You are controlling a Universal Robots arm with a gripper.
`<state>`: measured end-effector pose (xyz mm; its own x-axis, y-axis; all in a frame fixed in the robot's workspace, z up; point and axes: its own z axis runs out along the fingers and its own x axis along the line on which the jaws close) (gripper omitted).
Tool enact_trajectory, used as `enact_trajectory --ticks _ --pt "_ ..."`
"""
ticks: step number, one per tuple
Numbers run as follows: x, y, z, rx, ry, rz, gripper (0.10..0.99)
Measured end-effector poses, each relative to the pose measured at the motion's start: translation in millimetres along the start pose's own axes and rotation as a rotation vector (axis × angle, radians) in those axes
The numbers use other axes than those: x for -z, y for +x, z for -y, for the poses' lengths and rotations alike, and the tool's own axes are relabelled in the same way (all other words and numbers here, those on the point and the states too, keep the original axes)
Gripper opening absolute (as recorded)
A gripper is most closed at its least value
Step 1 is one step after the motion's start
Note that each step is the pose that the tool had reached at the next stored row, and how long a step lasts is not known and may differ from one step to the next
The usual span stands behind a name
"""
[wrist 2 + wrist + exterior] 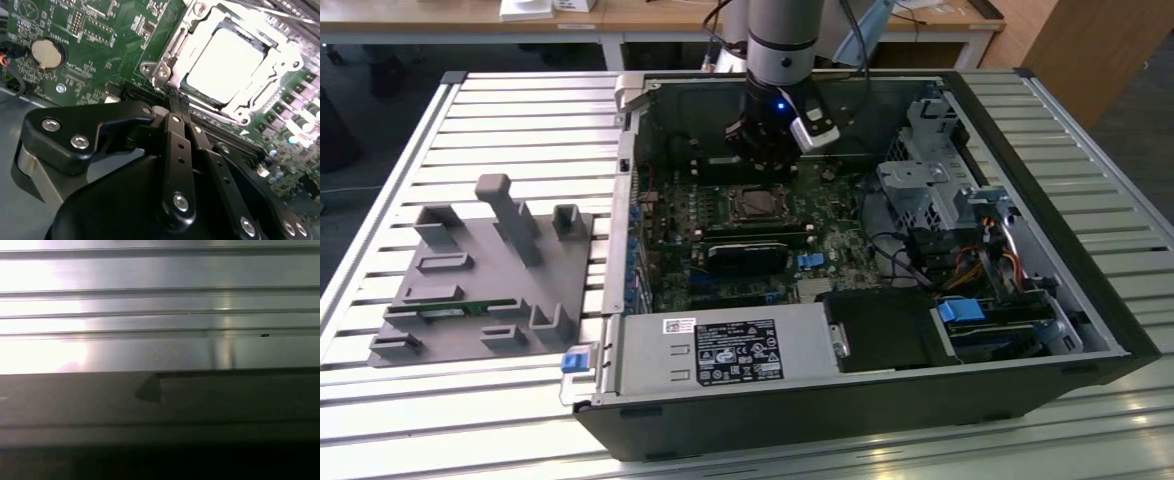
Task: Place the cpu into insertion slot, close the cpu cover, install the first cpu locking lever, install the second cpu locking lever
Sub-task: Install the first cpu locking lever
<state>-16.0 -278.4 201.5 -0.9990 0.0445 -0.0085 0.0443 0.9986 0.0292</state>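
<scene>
- While we look from the exterior view, the gripper hangs inside the open computer case, just beyond the far side of the socket on the motherboard.
- We see the cpu lying flat in its insertion slot in the second wrist view, its pale metal top glaring under the light.
- We find the cpu cover down around the chip, its silvery frame bordering the square top on all sides; in the exterior view the socket sits near the middle of the board.
- We see the gripper's black fingers pressed together in the second wrist view, clenched with nothing between them, their tips close beside the cover's edge.
- We cannot tell whether either locking lever is latched.
- We note a coin cell battery on the board, well apart from the socket.
- We see a grey fixture block on the slatted table, at the exterior view's left of the case.
</scene>
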Motion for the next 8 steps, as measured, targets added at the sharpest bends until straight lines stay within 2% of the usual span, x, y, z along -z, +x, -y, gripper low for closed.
enact_trajectory --ticks 4,8 --pt "7.7 0.0 -0.2 0.000 0.000 0.0000 0.106" --pt "8.0 -0.1 1.0 0.000 0.000 -0.0001 0.106"
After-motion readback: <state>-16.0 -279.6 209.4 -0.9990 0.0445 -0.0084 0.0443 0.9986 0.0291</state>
